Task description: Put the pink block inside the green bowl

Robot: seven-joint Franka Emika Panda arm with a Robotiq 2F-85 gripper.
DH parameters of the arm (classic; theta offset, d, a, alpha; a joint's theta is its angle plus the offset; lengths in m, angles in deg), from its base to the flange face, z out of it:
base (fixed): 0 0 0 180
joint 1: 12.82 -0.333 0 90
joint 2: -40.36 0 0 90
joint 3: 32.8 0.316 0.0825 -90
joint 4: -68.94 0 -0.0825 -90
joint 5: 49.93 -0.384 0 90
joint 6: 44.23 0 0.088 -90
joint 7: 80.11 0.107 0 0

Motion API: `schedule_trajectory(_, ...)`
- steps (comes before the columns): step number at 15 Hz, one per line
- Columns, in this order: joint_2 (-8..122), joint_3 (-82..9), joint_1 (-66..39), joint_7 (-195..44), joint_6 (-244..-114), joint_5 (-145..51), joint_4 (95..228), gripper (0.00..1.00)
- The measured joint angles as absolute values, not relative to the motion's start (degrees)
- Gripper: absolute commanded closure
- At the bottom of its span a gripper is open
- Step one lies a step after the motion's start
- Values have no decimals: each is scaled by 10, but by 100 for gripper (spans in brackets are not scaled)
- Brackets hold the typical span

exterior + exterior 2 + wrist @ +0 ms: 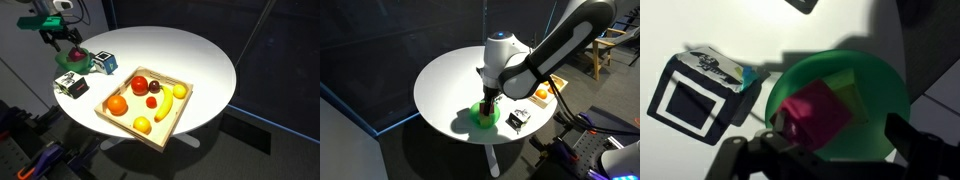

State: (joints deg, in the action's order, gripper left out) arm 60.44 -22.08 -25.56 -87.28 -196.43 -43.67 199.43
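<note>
The green bowl [872, 95] fills the right of the wrist view and stands near the table's edge in both exterior views [72, 60] [484, 116]. The pink block [815, 112] shows within the bowl's rim, tilted and blurred, against one finger of my gripper [840, 125]. The other finger stands well clear of it, so the jaws are open. I cannot tell whether the block rests on the bowl's floor. A yellow-green block [847, 82] lies in the bowl beside it. The gripper hangs right over the bowl in both exterior views [68, 47] [488, 99].
A blue-and-white cube [103, 62] and a dark grey-and-white block [72, 86] [517, 120] stand close to the bowl. A block with a black-and-white face [695, 100] sits by the bowl. A wooden tray of fruit [170, 118] [542, 92] lies beyond. The table edge is near.
</note>
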Motion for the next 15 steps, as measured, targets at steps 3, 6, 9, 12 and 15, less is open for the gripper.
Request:
schedule_trajectory(3,595,-216,-256,-871,-1955,-437,1994,0)
schedule_trajectory(6,583,-210,-256,-862,-1936,-438,1994,0)
schedule_trajectory(9,568,-208,-256,-846,-1911,-441,1994,0)
schedule_trajectory(12,552,-208,-256,-815,-1881,-441,1995,0)
schedule_trajectory(15,535,-208,-256,-776,-1856,-441,1998,0)
